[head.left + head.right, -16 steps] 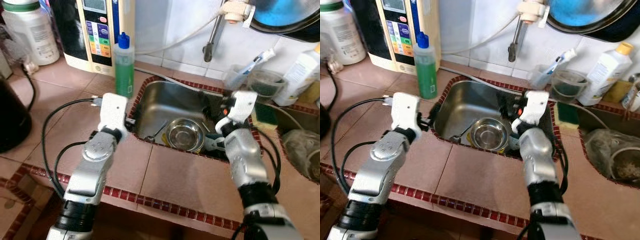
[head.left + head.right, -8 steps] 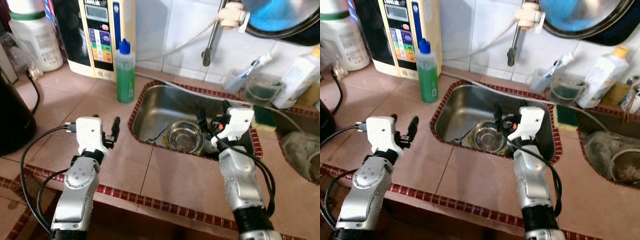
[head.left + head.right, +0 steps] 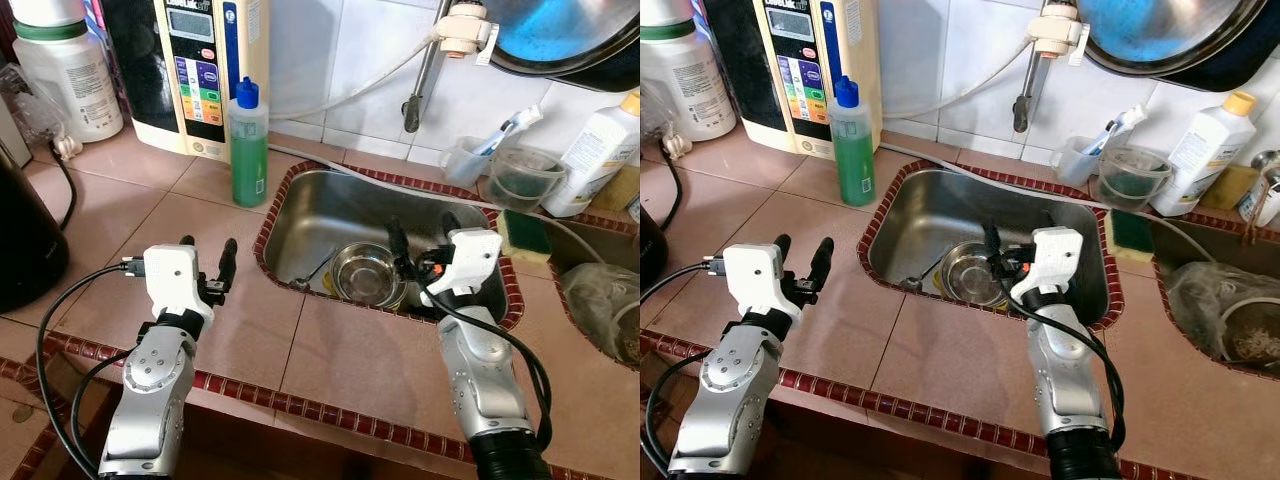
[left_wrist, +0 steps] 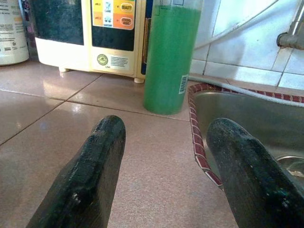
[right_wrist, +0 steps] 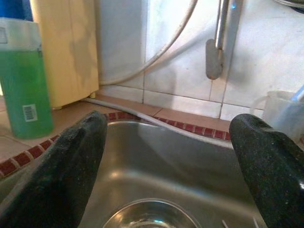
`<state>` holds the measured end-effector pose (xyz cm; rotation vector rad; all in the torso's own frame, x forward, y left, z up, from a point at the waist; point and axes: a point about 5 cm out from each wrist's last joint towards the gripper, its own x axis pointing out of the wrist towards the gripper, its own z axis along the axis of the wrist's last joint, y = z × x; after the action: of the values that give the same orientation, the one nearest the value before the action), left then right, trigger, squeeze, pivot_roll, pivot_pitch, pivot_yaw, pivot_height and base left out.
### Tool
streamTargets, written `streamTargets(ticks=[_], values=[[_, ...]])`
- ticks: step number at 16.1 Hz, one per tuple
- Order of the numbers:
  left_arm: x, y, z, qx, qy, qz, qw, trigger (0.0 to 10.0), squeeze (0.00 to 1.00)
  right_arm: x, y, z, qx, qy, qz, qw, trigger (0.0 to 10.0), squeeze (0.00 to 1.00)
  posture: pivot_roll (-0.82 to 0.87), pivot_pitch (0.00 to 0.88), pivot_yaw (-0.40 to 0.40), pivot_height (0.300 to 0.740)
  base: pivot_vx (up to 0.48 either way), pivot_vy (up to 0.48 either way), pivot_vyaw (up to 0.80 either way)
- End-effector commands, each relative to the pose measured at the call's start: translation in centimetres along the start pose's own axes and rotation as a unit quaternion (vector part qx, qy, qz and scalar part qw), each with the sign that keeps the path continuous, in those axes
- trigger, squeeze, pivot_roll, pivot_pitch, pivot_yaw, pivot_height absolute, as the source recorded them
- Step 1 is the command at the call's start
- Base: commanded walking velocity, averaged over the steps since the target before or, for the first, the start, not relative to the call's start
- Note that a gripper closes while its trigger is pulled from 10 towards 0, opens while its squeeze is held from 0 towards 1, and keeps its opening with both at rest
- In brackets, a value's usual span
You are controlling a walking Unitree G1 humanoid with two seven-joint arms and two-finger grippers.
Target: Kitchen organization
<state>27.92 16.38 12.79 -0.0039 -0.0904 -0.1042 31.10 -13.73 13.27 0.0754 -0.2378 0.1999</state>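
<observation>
While both hands gape empty, sink holds steel bowl; green soap bottle beside.

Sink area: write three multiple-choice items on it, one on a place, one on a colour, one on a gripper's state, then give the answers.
1. Where does the steel bowl sit?
A. On the counter by the kettle
B. In the sink
C. On the yellow sponge

2. What colour is the liquid in the blue-capped bottle?
A. Green
B. Red
C. Clear

3. How does the right gripper stand?
A. Shut on the bowl
B. Shut on a spoon
C. Open, holding nothing

Answers: 1 B, the bowl rests on the sink floor near the front rim. 2 A, the bottle standing left of the sink is green below its blue cap. 3 C, its two black fingers are spread apart above the sink, with nothing between them.
</observation>
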Motion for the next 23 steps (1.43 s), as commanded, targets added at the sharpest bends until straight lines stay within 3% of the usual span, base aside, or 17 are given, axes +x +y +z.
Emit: streamTargets(ticks=[1,7,23], values=[[0.00,-0.53,0.27,0.005,-0.006,-0.017,1.000,10.0,0.00,0.29,-0.25,0.65,-0.005,-0.009,-0.004,1.000,10.0,0.00,0.04,0.000,-0.092,0.740,0.000,0.000,0.00],[-0.02,-0.76,-0.17,0.023,0.008,-0.030,0.999,10.0,0.00,0.44,0.09,0.58,-0.002,-0.006,0.001,1.000,10.0,0.00,0.04,0.000,-0.096,0.740,-0.169,0.000,0.00],[0.10,-1.27,-0.17,0.021,0.013,-0.035,0.999,10.0,0.00,0.30,0.27,0.42,-0.007,0.001,0.007,1.000,10.0,0.00,0.04,0.000,-0.103,0.740,-0.241,0.000,0.00]])
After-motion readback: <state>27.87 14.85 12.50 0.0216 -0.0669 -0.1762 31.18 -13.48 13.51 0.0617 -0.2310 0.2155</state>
